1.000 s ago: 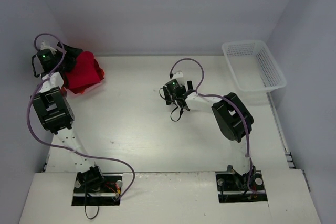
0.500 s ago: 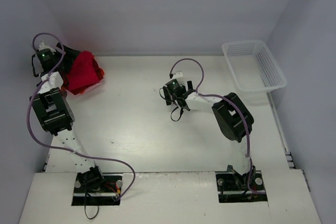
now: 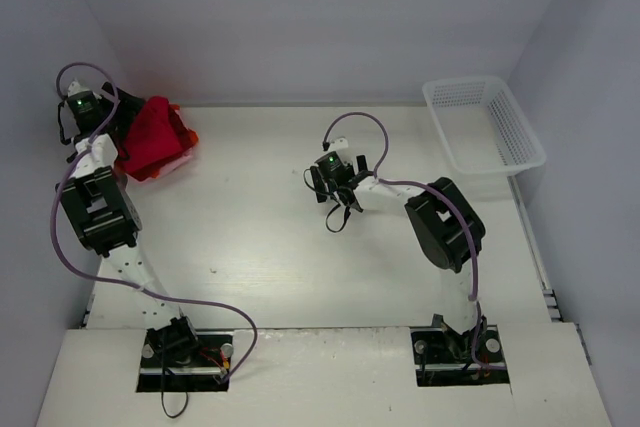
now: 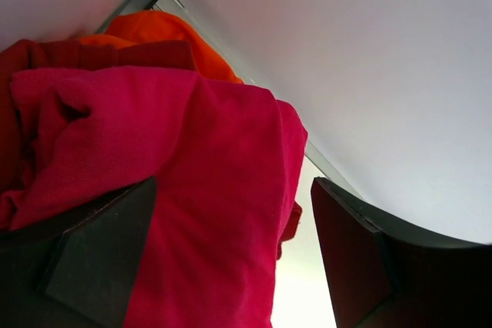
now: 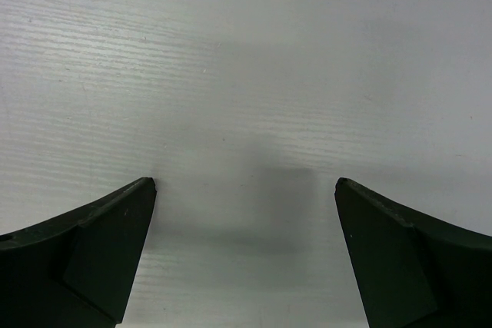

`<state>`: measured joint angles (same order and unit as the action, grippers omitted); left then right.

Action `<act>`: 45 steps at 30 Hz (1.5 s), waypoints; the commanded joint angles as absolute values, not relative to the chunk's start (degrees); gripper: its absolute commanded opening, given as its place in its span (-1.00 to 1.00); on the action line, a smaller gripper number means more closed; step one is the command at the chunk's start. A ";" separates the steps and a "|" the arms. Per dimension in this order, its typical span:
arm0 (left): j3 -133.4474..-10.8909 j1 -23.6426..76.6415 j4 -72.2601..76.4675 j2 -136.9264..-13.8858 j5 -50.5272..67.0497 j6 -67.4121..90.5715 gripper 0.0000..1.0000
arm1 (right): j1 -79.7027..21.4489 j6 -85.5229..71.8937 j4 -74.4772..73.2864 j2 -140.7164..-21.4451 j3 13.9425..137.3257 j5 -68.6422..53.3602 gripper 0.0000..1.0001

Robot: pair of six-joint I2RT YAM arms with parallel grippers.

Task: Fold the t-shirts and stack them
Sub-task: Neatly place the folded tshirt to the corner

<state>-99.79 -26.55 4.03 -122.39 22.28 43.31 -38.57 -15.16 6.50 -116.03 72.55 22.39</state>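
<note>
**Left jaws spread at the red pile, right jaws spread over bare desk**

The left gripper [image 4: 231, 255] has its jaws wide apart, and the t-shirts [image 4: 207, 190] fill the gap between them. Crimson cloth lies over the top edge of one dark finger [image 4: 100, 259]. A pale strip of desk separates the cloth from the other finger, so nothing is pinched. Behind the crimson fold sits a darker red layer, and behind that an orange-red one [image 4: 165, 32], pressed close to the wall. The cloth is soft and nappy, bunched in rounded folds.

The right gripper [image 5: 246, 251] also has its jaws fully apart. They point down at the desk [image 5: 246, 74], a white surface with a fine wood-like grain, and their shadow falls between the two dark, wedge-shaped fingers.

From above, the white basket [image 3: 500, 159] stands at the far right corner of the desk. It is a rectangular plastic tub with mesh sides, and only its own mesh floor shows inside. The t-shirts [image 3: 155, 137] lie well apart from the basket, across the desk in the opposite far corner, as one compact red heap. The left gripper [image 3: 122, 119] is at the side of the heap away from the basket. The right gripper [image 3: 340, 197] hangs between heap and basket, nearer the basket, with open desk on every side. A purple cable loops over each arm.
</note>
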 commanded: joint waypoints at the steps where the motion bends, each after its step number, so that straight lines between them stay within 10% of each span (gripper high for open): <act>1: -101.51 -31.64 -2.36 -125.94 15.56 44.03 0.54 | -39.29 -14.59 1.93 -113.03 71.37 21.71 1.00; 12: -113.73 -31.82 -13.36 -137.72 21.00 46.58 0.54 | -39.29 -15.12 1.67 -112.15 71.80 21.80 1.00; 45: -110.48 -24.08 -10.20 -119.10 22.94 48.69 0.54 | -41.13 -15.12 0.97 -113.20 75.94 21.80 1.00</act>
<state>-107.96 -23.42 -7.25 -125.23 21.56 46.70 -40.56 -14.96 1.28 -114.63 73.06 21.47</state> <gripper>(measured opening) 0.771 0.999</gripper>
